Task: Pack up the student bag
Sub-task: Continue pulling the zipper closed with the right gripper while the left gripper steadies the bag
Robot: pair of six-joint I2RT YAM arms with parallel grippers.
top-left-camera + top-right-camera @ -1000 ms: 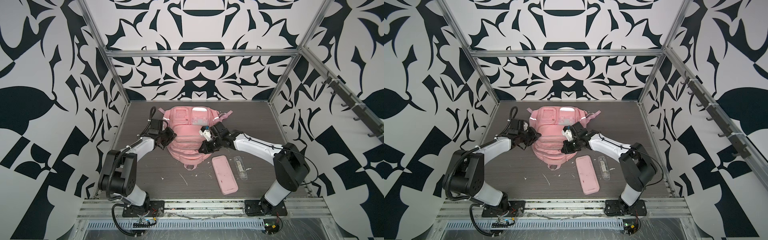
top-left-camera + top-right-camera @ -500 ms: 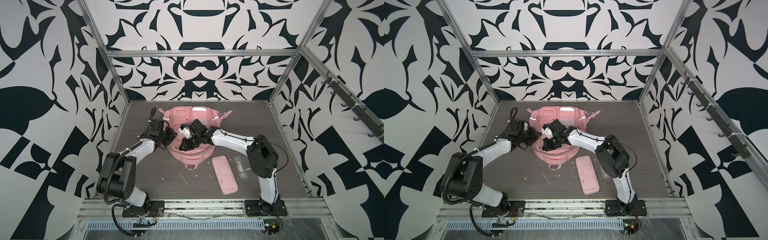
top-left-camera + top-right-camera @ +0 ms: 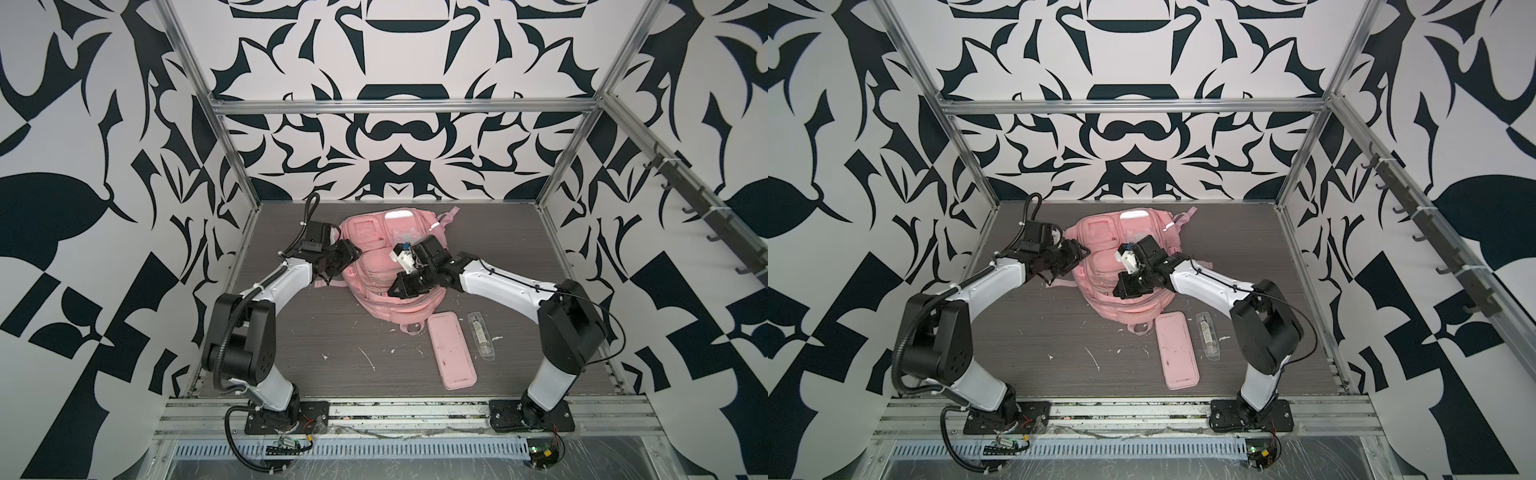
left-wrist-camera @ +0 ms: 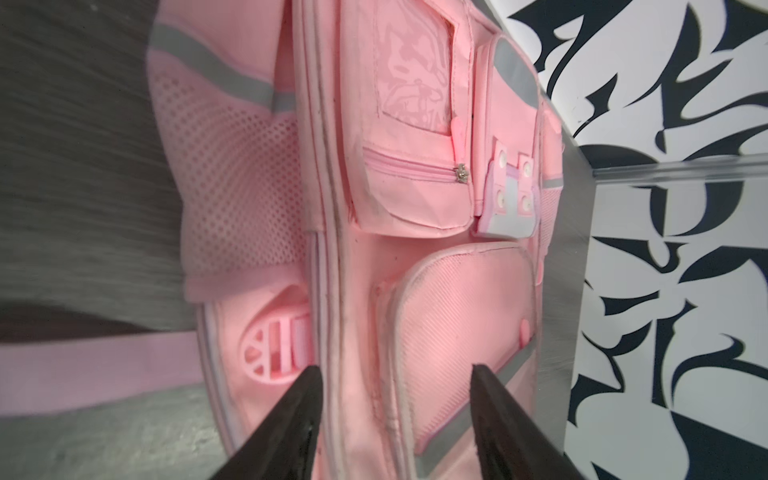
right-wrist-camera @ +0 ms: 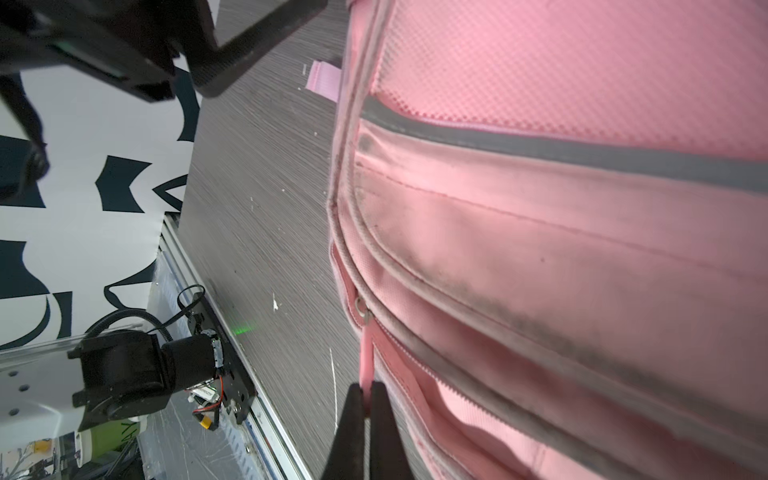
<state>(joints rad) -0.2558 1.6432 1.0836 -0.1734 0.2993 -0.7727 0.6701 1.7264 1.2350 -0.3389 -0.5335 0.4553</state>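
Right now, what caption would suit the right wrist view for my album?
The right gripper pinches a pink zipper pull tab on the large pink fabric backpack.

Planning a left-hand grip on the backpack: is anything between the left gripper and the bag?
Nothing visible. The left gripper is open right at the student bag, jaws either side of a piped seam. The right gripper, shut on a zip pull, is elsewhere on the bag.
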